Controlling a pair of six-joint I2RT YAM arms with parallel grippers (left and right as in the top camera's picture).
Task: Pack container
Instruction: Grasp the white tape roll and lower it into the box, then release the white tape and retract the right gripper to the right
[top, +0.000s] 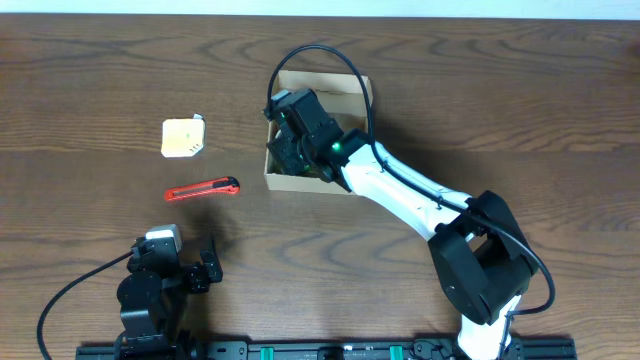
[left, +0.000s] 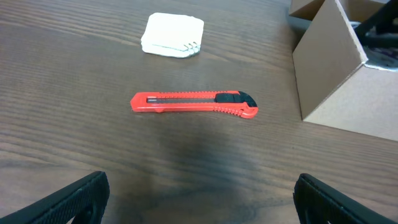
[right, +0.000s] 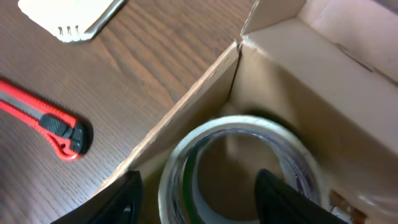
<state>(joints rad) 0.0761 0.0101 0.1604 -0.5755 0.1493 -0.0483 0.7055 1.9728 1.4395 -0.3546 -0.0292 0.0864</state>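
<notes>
right claw (right: 202, 199) parted wide astride tape roll (right: 249, 127) in container (right: 348, 81) | left claw (left: 199, 199) spread, empty

Brown wood table (top: 500, 90) with a cardboard container (top: 300, 183) open just above the middle. The right gripper (top: 296, 140) is poked down inside it, and I can't tell how its jaws stand from up here. Left of the box there's a red box cutter (top: 202, 189), with a pale square pad-looking thing (top: 183, 138) above it. The left gripper (top: 175, 265) sits at lower left, well away from everything.
</notes>
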